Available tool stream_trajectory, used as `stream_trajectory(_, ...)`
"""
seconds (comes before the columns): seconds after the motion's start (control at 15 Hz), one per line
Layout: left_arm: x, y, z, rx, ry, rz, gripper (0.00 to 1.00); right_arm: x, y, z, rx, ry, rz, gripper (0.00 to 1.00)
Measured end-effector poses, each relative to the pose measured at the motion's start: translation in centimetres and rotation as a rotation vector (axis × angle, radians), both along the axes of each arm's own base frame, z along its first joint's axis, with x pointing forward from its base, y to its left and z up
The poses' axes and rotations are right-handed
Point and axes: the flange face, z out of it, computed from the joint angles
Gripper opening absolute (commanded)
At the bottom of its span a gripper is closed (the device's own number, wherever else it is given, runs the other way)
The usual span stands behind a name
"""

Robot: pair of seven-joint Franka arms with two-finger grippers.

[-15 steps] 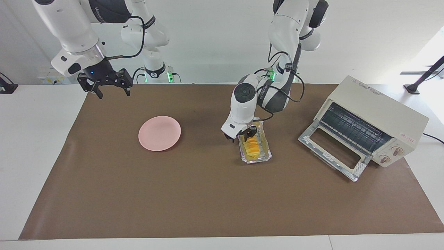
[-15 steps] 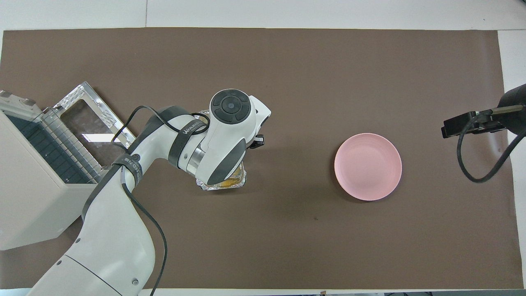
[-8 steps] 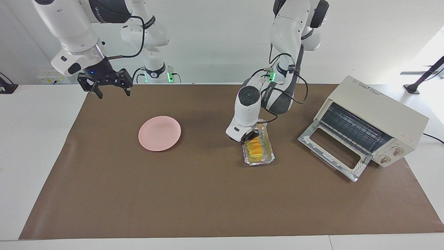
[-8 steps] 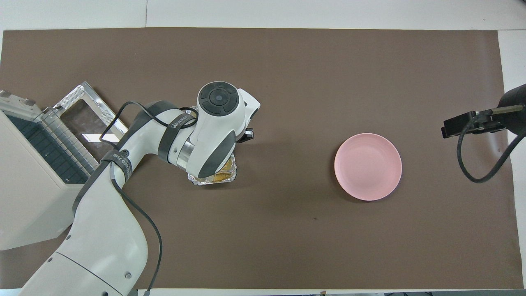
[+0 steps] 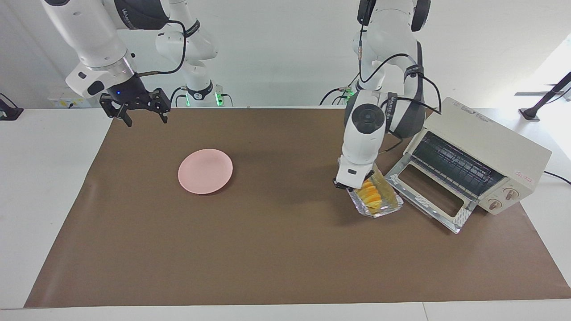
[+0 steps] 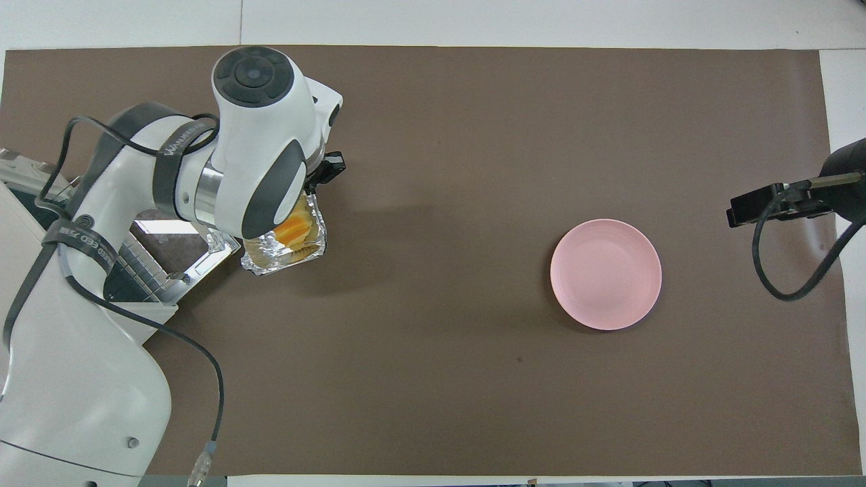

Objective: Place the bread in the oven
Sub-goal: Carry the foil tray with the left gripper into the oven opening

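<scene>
The bread (image 5: pixel 372 198), a ridged yellow-orange loaf, lies in a crinkled foil tray (image 5: pixel 384 209). My left gripper (image 5: pixel 352 185) is shut on the tray's rim and holds it tilted in the air, just in front of the open glass door (image 5: pixel 428 196) of the cream-white oven (image 5: pixel 490 142). The wire rack shows inside the oven. The overhead view shows the bread (image 6: pixel 292 232) and tray (image 6: pixel 274 260) under the left wrist, beside the oven door (image 6: pixel 162 237). My right gripper (image 5: pixel 136 113) is open and empty, waiting in the air over the mat's edge at the right arm's end.
A round pink plate (image 5: pixel 205 171) lies on the brown mat (image 5: pixel 267 249) toward the right arm's end; it also shows in the overhead view (image 6: pixel 605 274). The oven stands at the left arm's end with two knobs (image 5: pixel 503 199) on its front.
My left gripper has lifted the foil tray with the bread off the mat and carried it toward the oven's open door, tilting it. The right arm has not moved.
</scene>
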Motion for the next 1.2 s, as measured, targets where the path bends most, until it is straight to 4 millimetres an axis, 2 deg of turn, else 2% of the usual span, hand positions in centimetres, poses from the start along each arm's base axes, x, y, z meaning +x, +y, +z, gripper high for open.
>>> stream_trajectory(0.4, 4.1, 13.7, -0.2, 0.021, 0.0, 0.187, 0.0, 0.0, 0.0, 0.0, 0.0, 0.0, 0.0, 1.0)
stream_trajectory(0.53, 4.6, 17.5, -0.2, 0.019, 0.008, 0.19, 0.0, 0.0, 0.0, 0.0, 0.0, 0.0, 0.0, 1.0)
stream_trajectory(0.67, 5.0, 20.4, -0.3, 0.017, 0.013, 0.199, 0.0, 0.0, 0.0, 0.0, 0.0, 0.0, 0.0, 1.0)
stream_trajectory(0.86, 5.1, 23.1, -0.3, 0.015, 0.014, 0.231, 0.0, 0.0, 0.0, 0.0, 0.0, 0.0, 0.0, 1.0)
stream_trajectory(1.2, 5.2, 23.8, 0.2, 0.013, 0.008, 0.234, 0.0, 0.0, 0.0, 0.0, 0.0, 0.0, 0.0, 1.0)
